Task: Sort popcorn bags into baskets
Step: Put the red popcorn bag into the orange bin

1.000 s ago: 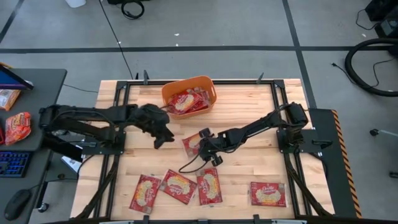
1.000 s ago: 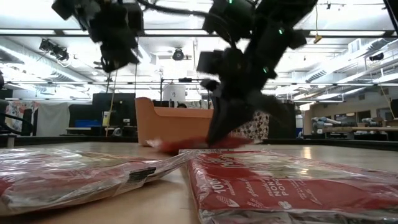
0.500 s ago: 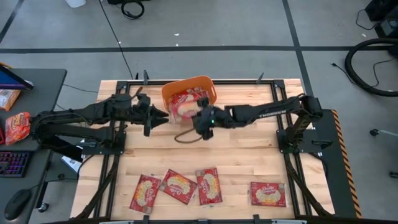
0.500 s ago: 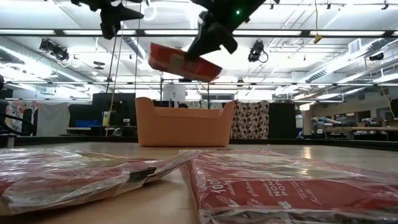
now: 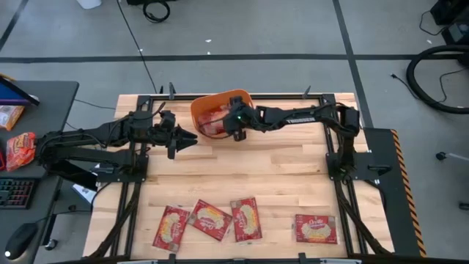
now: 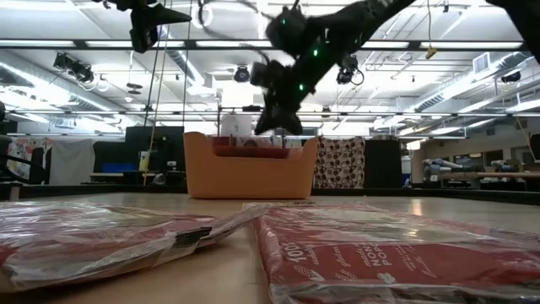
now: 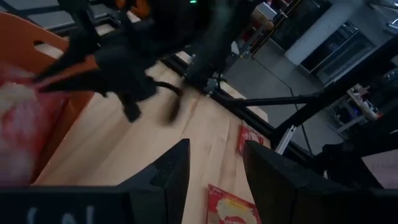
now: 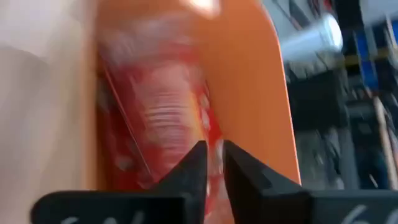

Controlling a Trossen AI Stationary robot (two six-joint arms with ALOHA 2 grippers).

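Observation:
The orange basket (image 5: 247,99) stands at the table's far edge with red popcorn bags (image 5: 212,122) inside. My right gripper (image 5: 233,123) hovers over the basket's near right part, slanting down. Its fingers stand a narrow gap apart (image 8: 213,155), with nothing seen between them. A blurred red bag (image 8: 158,109) lies below them in the basket, its edge showing at the rim (image 6: 253,143). My left gripper (image 5: 189,139) hangs open and empty to the left of the basket, above the table. Several more bags (image 5: 209,218) lie flat along the near edge.
A lone bag (image 5: 316,228) lies at the near right. Bare wood stretches between the basket and the near row of bags. Black frame rails (image 5: 135,183) run along both sides. A side table at the left holds an orange-red snack packet (image 5: 20,149).
My right gripper has lifted a bag from the table's middle and carried it up and toward the far edge, over the basket. The bag has left its fingers and now lies in the basket. My left gripper has risen and drawn back slightly toward the far left, staying open.

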